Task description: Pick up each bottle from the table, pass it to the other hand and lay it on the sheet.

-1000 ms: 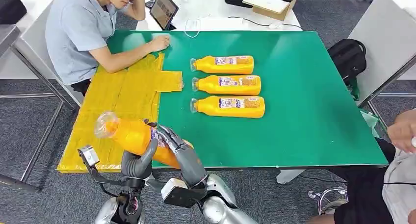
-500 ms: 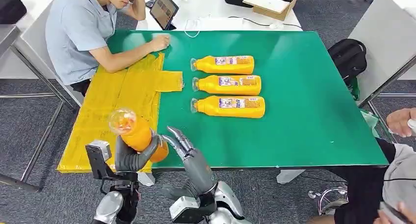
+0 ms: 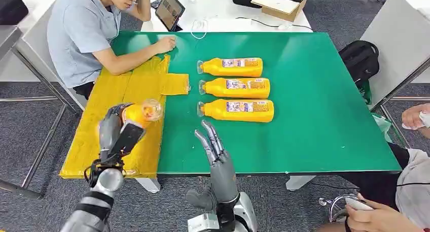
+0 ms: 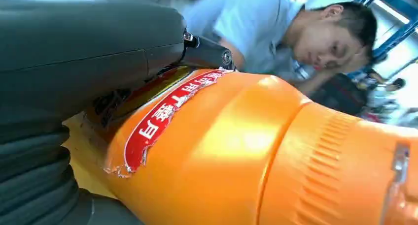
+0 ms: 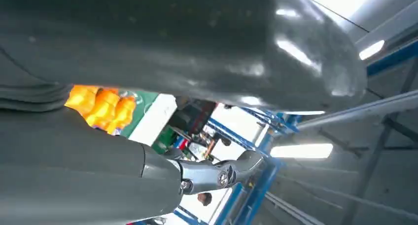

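Note:
My left hand (image 3: 115, 131) grips an orange bottle (image 3: 141, 111) above the yellow sheet (image 3: 121, 107), its clear cap end pointing toward the table's middle. Up close, the same bottle (image 4: 256, 151) shows a red label under my left hand (image 4: 74, 62). With straight, spread fingers and nothing in it, my right hand (image 3: 213, 145) hovers over the green table (image 3: 314, 115) near its front edge. Three more orange bottles (image 3: 230, 67) (image 3: 235, 87) (image 3: 237, 110) lie side by side in the middle of the table. My right hand (image 5: 148, 62) appears in its wrist view with those bottles (image 5: 101, 107) beyond.
A person (image 3: 86, 34) in a light blue shirt sits at the table's far left corner, a forearm resting on the sheet's far end. Another person's hands (image 3: 416, 118) are at the right edge. A tablet (image 3: 169, 9) stands behind the table.
My right hand let go of the bottle and moved right over the green table. My left hand carried the bottle down and forward over the yellow sheet.

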